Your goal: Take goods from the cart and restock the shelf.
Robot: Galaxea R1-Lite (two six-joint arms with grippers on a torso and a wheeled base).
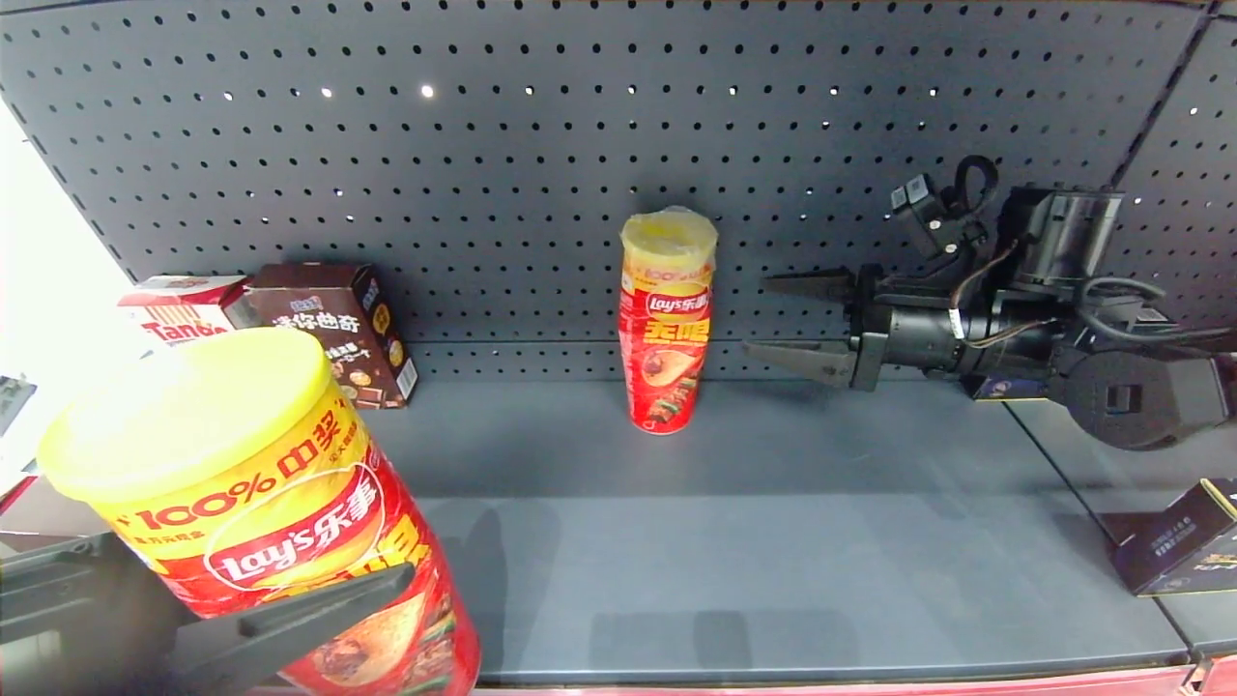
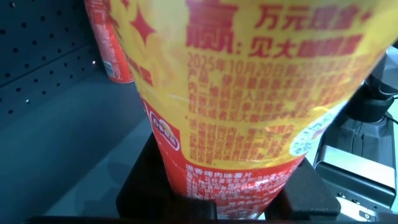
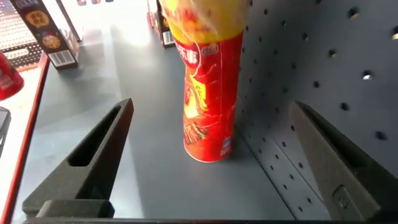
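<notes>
A tall red and yellow chips can (image 1: 666,322) stands upright on the grey shelf (image 1: 773,541) against the pegboard, also seen as the same can (image 3: 209,81). My right gripper (image 1: 797,322) hangs open just to its right, apart from it, with nothing between its fingers (image 3: 99,155). At the shelf's front left, my left gripper (image 1: 242,619) is shut on a second chips can (image 1: 261,512) with a yellow lid, tilted and held above the shelf's front edge. That held can (image 2: 249,106) looms close in the left wrist view.
A brown cookie box (image 1: 338,329) and a red and white snack box (image 1: 179,304) stand at the shelf's back left. Dark boxes (image 1: 1179,546) lie on the neighbouring shelf section to the right. The shelf's middle and front are bare.
</notes>
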